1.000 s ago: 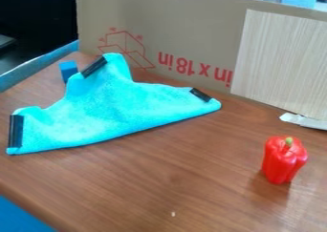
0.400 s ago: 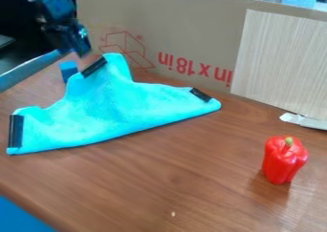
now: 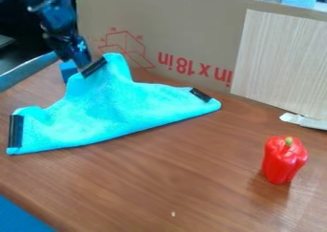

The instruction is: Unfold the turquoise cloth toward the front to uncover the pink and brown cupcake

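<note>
Left strip: black, being worn upright along the cloth's left end.
Blue block: being seen behind the cloth's upper corner, partly hidden by the gripper.
Gripper: black, being held low at the upper corner, tip down, right by the top strip. Whether it is being kept released or clenched cannot be told, nor whether anything is being grasped or touched.
Top strip: black, being carried at a slant on the upper corner.
Cloth: turquoise, being supported by the brown table, left of centre, with its middle being rumpled and its lower edge being bowed. No part is visibly being lifted clear, so handling is seemingly only being started; what is left cannot be judged.
Cardboard: being stood upright behind the cloth.
Right strip: black, being borne near the cloth's right tip.
Panel: pale, wood-grained, being set against the cardboard.
Pepper: red, being left upright on the table, well apart from the cloth.
</note>
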Motion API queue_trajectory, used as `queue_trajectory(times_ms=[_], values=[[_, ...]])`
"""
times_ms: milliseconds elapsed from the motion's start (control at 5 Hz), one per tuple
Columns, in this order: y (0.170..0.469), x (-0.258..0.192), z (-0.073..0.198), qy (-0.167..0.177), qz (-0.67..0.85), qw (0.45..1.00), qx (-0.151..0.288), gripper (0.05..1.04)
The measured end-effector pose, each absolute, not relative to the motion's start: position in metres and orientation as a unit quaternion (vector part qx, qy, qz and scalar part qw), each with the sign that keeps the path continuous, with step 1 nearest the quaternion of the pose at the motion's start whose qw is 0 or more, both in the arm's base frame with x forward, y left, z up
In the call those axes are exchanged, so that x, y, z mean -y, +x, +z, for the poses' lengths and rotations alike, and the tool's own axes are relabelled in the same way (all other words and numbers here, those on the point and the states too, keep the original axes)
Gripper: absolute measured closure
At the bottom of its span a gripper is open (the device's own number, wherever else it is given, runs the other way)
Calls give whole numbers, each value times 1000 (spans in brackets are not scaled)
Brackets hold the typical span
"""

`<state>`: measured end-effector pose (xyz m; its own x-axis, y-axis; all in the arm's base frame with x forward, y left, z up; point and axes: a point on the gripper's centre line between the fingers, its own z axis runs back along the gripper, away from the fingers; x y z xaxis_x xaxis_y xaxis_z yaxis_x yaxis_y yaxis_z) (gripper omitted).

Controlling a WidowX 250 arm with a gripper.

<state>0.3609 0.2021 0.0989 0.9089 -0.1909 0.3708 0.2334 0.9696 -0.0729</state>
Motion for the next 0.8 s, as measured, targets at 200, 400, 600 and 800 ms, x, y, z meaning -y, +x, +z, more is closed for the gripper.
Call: queue_trajectory(times_ms=[200,400,600,800], values=[[360,-195,97,-49,-123,973,186,83],[364,-194,100,-42,-127,973,188,83],[369,-196,95,-34,-127,975,180,83],[374,-199,90,-26,-128,976,173,83]])
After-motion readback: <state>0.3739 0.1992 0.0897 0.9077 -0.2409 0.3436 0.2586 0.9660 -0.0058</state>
